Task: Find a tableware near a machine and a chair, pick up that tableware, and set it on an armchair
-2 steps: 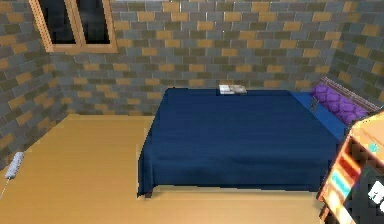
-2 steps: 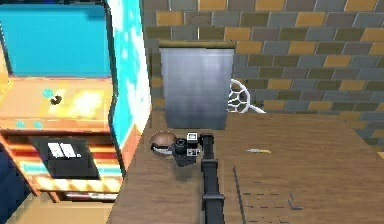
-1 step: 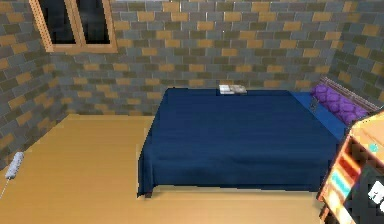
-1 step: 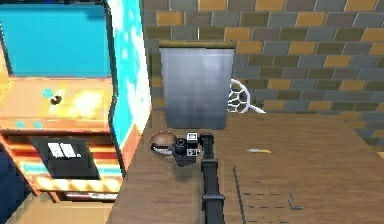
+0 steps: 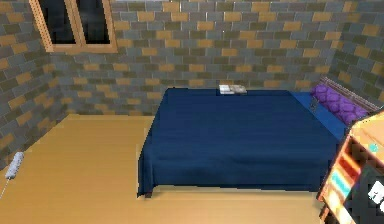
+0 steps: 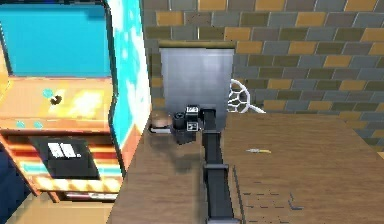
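The dark arm (image 6: 214,170) rises over a dark wooden tabletop (image 6: 300,170) in the arm side view. At its far end sit the white marker squares, and left of them the gripper (image 6: 173,127). A small brown shallow dish-like thing (image 6: 158,122) lies at the gripper's far end, near the table's left edge. I cannot tell whether the gripper holds it. An arcade machine (image 6: 65,100) with a blue screen and orange panel stands just left of the table. Behind the gripper rises a grey flat panel (image 6: 200,75), perhaps a chair back.
A white wire-spoked thing (image 6: 241,98) and a small pencil-like stick (image 6: 258,151) are on the table. The forward view has a blue bed (image 5: 240,135) with a purple pillow (image 5: 335,100), bare wooden floor (image 5: 80,160) to its left, a window (image 5: 75,22) and brick walls.
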